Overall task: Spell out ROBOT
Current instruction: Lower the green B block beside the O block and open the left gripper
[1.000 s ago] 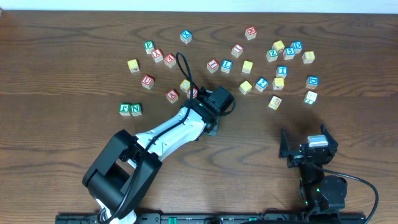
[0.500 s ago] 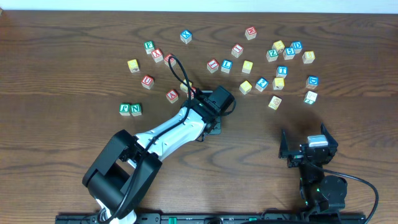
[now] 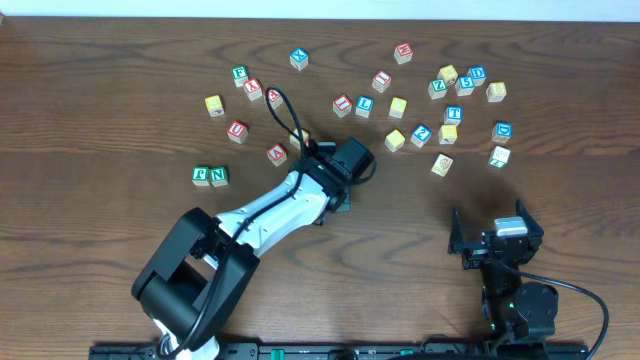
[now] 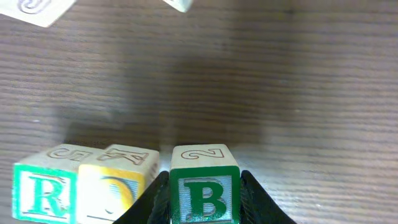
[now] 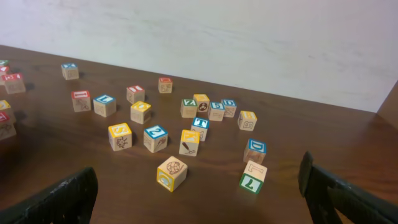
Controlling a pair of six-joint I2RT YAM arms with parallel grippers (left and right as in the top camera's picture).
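In the left wrist view my left gripper (image 4: 204, 208) is shut on a green B block (image 4: 204, 186) that rests on the table. It sits at the right end of a row, after a green R block (image 4: 43, 186) and a yellow O block (image 4: 118, 183). B stands close beside O. In the overhead view the left gripper (image 3: 338, 200) covers this row. My right gripper (image 5: 199, 199) is open and empty, held up near the front right (image 3: 495, 238). A blue T block (image 3: 453, 113) lies among the loose blocks; it also shows in the right wrist view (image 5: 200, 124).
Several loose letter blocks lie scattered across the far half of the wooden table (image 3: 560, 190). Two green blocks (image 3: 210, 175) stand together at the left. A yellow block (image 5: 171, 173) and a green-faced block (image 5: 252, 177) lie nearest the right gripper.
My left gripper has turned slightly, and its cable has swung left. The right arm has not moved.
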